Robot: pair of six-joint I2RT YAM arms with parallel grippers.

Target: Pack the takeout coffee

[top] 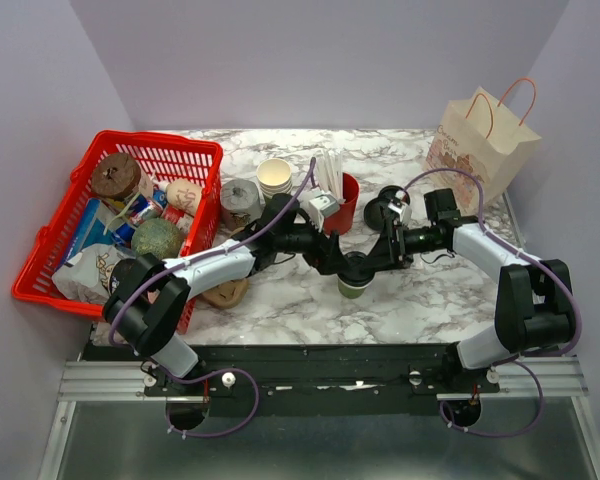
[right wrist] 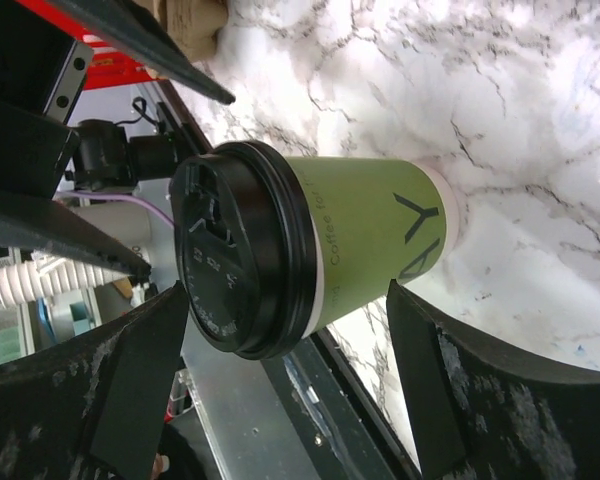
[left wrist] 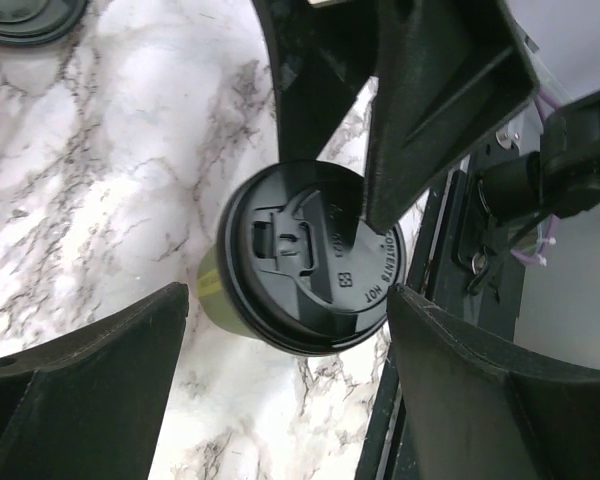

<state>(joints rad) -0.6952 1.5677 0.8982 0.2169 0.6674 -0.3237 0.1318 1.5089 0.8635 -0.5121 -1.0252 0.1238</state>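
Takeout coffee [top: 353,284], where does it sit, Ren?

REN: Upright on the counter [top: 280,292], mid-front, between the two arms. Olive paper, black lid [left wrist: 305,262] pressed on. My read: central so either arm can reach it, lidded so it can travel without spilling.

SOL: Fingers?

REN: Left fingers [left wrist: 90,390] spread wide, one each side of the lid, marble showing in the gaps, gripping nothing. Right fingers [right wrist: 480,400] likewise released, straddling the cup's body with a gap on both sides. Both sets crowd the same cup from opposite sides. One right finger overlaps the lid rim in the left wrist view; it may be touching, but the angle is too poor to say.

SOL: Why so wide?

REN: Probably to clear the lid, the broadest part.

SOL: Count.

REN: One lidded coffee. Two loose black lids [top: 384,207] lying behind it. One stack of lidless cups [top: 274,177], number in the stack unreadable. One red cup of straws [top: 342,203]. One paper bag [top: 480,140], standing at the far right, mouth up, the likely destination. One red basket [top: 193,143] at the left, full of groceries.
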